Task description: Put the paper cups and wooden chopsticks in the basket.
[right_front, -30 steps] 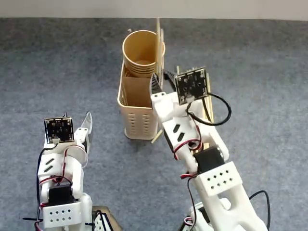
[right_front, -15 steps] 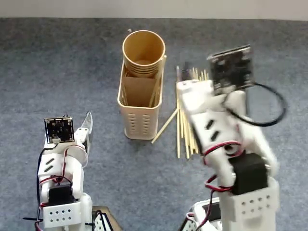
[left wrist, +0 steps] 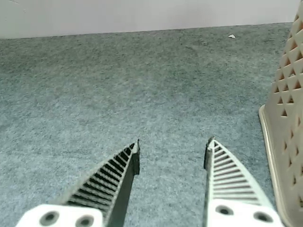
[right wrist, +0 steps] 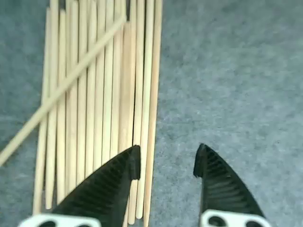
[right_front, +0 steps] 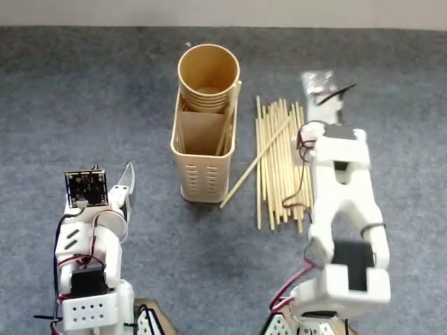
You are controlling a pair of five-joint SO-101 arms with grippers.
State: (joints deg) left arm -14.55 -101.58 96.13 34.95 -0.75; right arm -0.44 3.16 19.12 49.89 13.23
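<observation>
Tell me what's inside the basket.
A stack of paper cups stands at the far end of the basket, and wooden chopsticks lean along one inner wall. The stack covers the floor beneath it; the cup count is hidden.

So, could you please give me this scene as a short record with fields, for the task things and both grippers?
basket: upright on the grey carpet
paper cups: stacked, standing in its far end
chopsticks in basket: leaning inside beside the cups
loose chopsticks: a pile on the carpet beside the basket, one lying crosswise
left gripper: open, empty, above bare carpet
right gripper: open, empty, over the pile's edge
</observation>
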